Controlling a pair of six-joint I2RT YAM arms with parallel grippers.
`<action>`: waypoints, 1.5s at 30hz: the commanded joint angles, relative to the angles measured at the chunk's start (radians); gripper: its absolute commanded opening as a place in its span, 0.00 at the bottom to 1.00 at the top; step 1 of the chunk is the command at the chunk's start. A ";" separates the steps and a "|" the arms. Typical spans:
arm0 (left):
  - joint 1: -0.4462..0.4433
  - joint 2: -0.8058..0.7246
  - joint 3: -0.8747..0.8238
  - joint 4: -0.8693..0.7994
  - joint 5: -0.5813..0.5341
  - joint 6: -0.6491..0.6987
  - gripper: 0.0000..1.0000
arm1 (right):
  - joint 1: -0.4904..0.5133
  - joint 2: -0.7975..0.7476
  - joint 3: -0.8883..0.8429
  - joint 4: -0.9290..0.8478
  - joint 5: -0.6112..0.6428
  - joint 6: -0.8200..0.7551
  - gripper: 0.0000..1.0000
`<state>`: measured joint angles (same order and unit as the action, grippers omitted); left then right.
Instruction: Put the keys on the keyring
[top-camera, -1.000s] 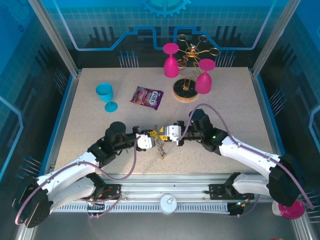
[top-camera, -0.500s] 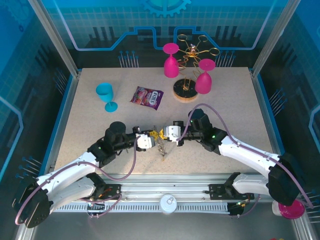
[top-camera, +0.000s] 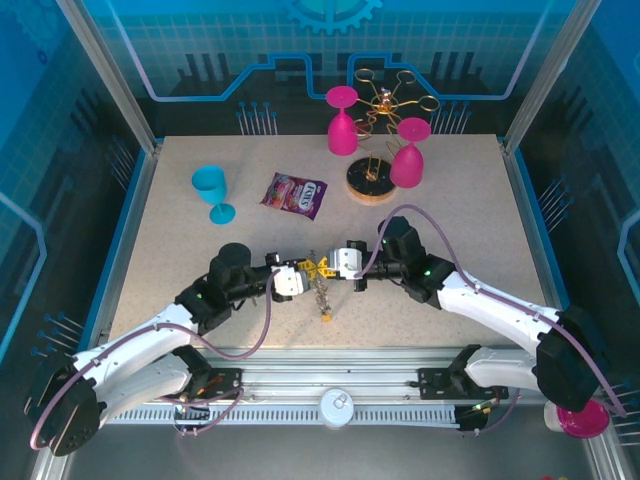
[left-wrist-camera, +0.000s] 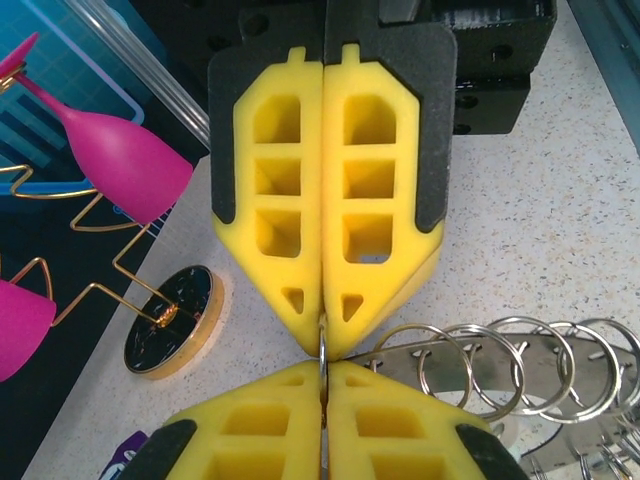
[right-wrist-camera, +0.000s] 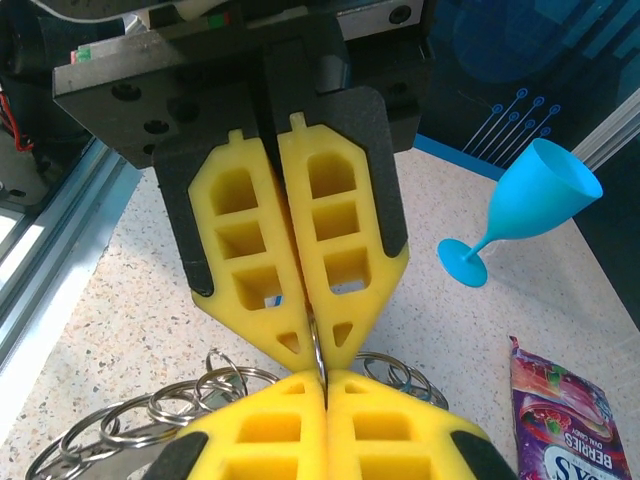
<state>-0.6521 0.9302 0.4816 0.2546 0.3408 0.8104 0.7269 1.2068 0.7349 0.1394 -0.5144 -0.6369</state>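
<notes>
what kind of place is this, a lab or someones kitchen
Most likely a robot lab work cell: a speckled table fenced by metal posts and blue printed panels, left arm and right arm bolted at its near edge, props like a blue goblet and snack bag.

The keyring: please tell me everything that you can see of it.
The keyring is a thin grey metal ring. The left gripper and the right gripper are both shut on its wire, and their yellow fingertips meet tip to tip. Small silver split rings sit along it, side by side. In the top view, keys trail from it, too small to tell apart.
</notes>
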 joint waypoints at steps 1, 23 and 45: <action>-0.007 0.014 0.029 0.095 0.007 -0.013 0.04 | 0.018 -0.001 0.017 0.046 -0.131 0.033 0.00; 0.005 -0.088 0.242 -0.309 -0.609 -0.442 0.00 | -0.046 -0.147 -0.041 -0.058 0.426 0.532 0.43; 0.337 -0.041 0.327 -0.677 -0.842 -1.023 0.00 | 0.312 0.556 0.395 -0.245 0.601 1.354 0.39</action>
<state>-0.3325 0.9100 0.8261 -0.4232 -0.4603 -0.1276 1.0164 1.7031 1.0794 -0.0822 0.0788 0.5747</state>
